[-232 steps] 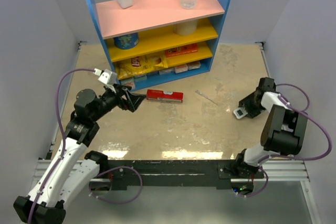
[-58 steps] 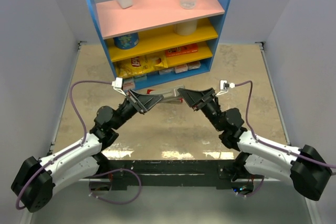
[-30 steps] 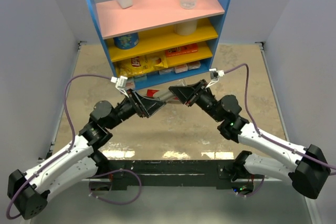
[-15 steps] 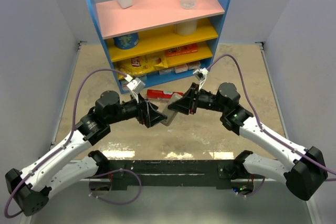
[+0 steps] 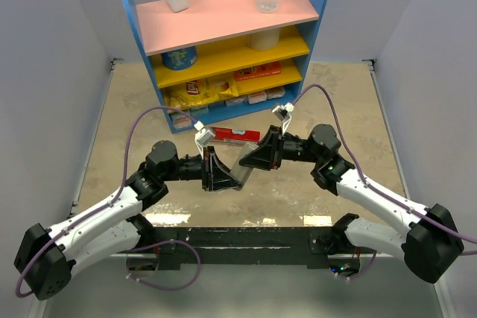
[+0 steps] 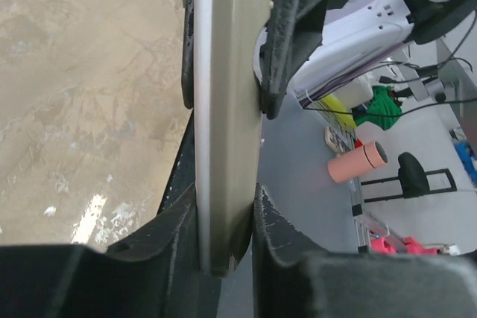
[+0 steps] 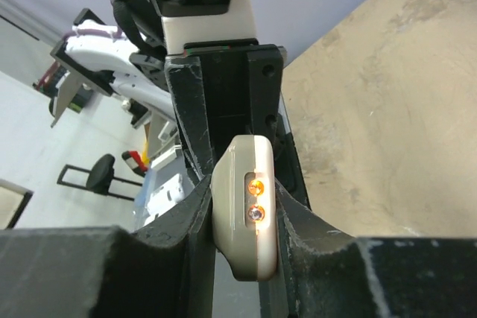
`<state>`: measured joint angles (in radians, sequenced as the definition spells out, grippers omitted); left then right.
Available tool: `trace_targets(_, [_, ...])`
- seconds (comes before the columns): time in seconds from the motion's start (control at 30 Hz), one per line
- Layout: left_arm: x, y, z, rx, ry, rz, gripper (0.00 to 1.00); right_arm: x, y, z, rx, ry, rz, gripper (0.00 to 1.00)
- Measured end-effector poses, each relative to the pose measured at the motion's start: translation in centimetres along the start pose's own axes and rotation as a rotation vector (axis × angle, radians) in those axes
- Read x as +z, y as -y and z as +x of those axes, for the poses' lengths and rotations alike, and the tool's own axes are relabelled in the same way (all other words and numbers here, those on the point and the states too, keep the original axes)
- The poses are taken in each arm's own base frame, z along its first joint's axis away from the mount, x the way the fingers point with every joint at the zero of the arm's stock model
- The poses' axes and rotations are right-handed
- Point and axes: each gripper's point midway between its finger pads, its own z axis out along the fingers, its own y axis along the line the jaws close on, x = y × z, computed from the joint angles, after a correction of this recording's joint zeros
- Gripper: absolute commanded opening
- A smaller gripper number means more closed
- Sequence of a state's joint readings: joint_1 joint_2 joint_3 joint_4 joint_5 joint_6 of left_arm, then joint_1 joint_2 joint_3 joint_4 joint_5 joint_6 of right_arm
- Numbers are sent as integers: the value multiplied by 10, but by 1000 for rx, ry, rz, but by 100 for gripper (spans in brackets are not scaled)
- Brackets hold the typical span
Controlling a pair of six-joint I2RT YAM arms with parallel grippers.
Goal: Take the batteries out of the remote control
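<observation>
Holding the remote control (image 5: pixel 242 169) up over the desk (image 5: pixel 335 102), tilted, right in the middle. Pinched tight at one end by the left claw (image 5: pixel 220 174). Pinched tight at the other end by the right claw (image 5: pixel 257 157). Two little orange lights (image 7: pixel 256 199) glowing on the end by the right claw. Behind, lying flat on the desk near the shelf (image 5: pixel 223 16), a red box (image 5: pixel 235 135).

Beige mottled table (image 5: pixel 339 121): blue shelf unit (image 5: pixel 310 5) at back, flat red box (image 5: pixel 238 135) near it.
</observation>
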<state>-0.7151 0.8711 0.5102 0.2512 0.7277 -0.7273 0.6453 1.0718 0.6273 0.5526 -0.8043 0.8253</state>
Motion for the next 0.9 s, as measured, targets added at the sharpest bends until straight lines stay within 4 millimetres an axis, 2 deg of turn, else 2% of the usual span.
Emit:
trace_targets(0.07, [1, 3, 1, -25, 18, 28, 2, -2, -2, 0, 14, 13, 4, 37])
trace_targets(0.13, [1, 5, 1, -55, 62, 59, 0, -5, -2, -7, 25, 60, 24, 43])
trace_targets(0.27, [-1, 5, 4, -153, 123, 99, 0, -9, -1, -21, 41, 167, 30, 51])
trace_targets(0.43, [-1, 2, 0, -238, 169, 103, 0, -7, 10, -24, 88, 231, 28, 57])
trace_targets(0.6, [0, 1, -7, -252, 203, 98, 0, -2, 22, -22, 123, 255, 50, 52])
trace_targets(0.83, [2, -5, -9, -261, 220, 76, 0, 7, 25, -20, 141, 282, 73, 47])
trace_targets(0.87, [2, -6, -9, -263, 220, 72, 0, 7, 25, -20, 142, 285, 75, 44])
trace_targets(0.9, [2, -8, -9, -267, 220, 66, 0, 9, 26, -20, 144, 291, 81, 35])
